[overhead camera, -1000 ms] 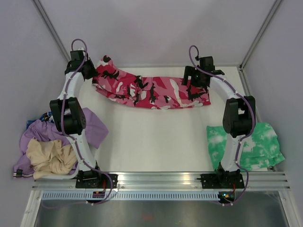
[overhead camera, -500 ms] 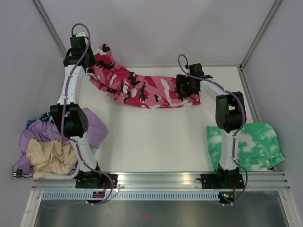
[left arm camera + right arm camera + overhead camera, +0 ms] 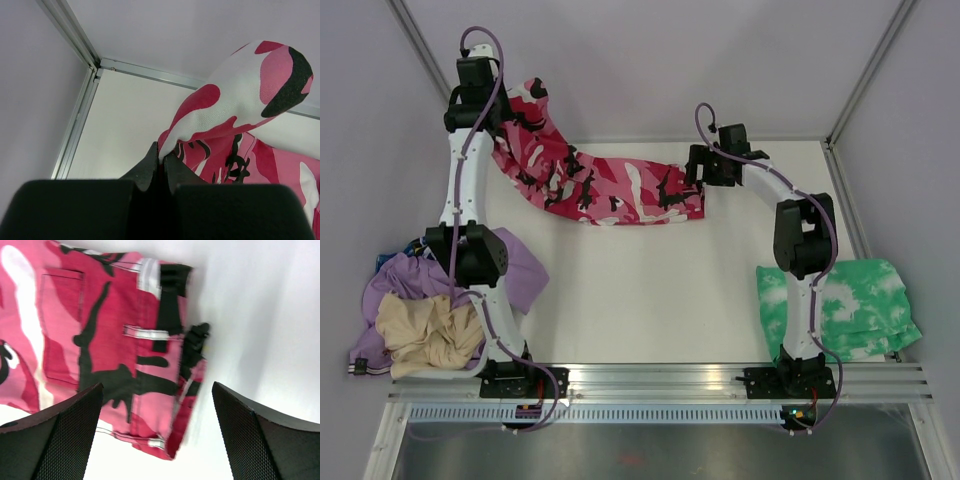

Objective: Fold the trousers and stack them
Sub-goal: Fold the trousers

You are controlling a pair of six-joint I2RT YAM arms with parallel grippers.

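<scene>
Pinching one end of the trousers in my left gripper, held high at the far-left corner so the cloth trails down to the table. My right gripper hovers spread over the other end.

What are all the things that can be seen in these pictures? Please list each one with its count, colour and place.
trousers: one; pink, red, white and black camouflage; far part of the table, left end lifted
tie-dye garment: one; green and white; right edge of the table
lilac clothes: count unclear; lilac; heap at the left edge
beige garment: one; beige; on top of the lilac heap
table: one; white; under the clothes
rail: one; silver; near edge, carrying both arm bases
left gripper: one; black; far left corner, shut on the trousers' lifted end
right gripper: one; black; open, at the trousers' right end
</scene>
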